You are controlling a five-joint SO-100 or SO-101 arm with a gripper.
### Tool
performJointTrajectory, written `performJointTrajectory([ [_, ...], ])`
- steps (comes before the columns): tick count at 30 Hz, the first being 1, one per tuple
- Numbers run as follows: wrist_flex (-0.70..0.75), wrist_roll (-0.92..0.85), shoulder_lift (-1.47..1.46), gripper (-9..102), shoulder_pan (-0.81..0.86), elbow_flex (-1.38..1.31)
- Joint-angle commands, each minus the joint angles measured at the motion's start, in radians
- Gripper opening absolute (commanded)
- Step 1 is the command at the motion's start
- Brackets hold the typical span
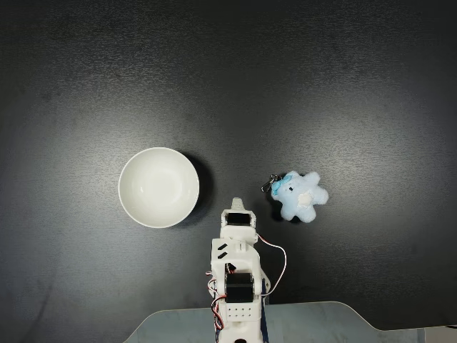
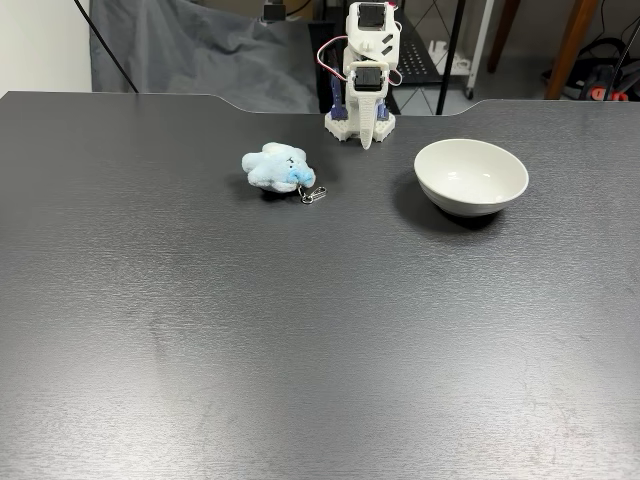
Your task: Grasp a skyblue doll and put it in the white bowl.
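The skyblue doll (image 1: 300, 196) lies on the black table, a small fluffy pale-blue plush with a metal clip (image 2: 313, 195) on one side. In the low fixed view the doll (image 2: 275, 167) sits left of the arm's base. The white bowl (image 1: 143, 207) stands upright with nothing in it, and it appears right of the arm in the low fixed view (image 2: 470, 175). My arm (image 1: 235, 250) is folded up over its base between the two. The gripper (image 2: 366, 140) points down at the table with its fingers together, holding nothing, about a bowl's width from each object.
The arm's base stands at the table's edge by a curved cut-out (image 1: 307, 321). Beyond that edge are a grey cloth (image 2: 200, 50) and furniture legs (image 2: 575, 40). The black tabletop (image 2: 320, 350) stretches wide in front of the objects.
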Motion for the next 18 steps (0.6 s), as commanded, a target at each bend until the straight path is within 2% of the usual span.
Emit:
performJointTrajectory([
  [1,0.003,0.003,0.003,-1,-0.009,-0.009],
  [8,0.000,0.006,-0.014,0,-0.009,-0.054],
  [12,0.006,0.006,-0.080,0,-0.011,-0.233],
  [18,0.008,0.006,-0.356,0,-0.011,-0.551],
])
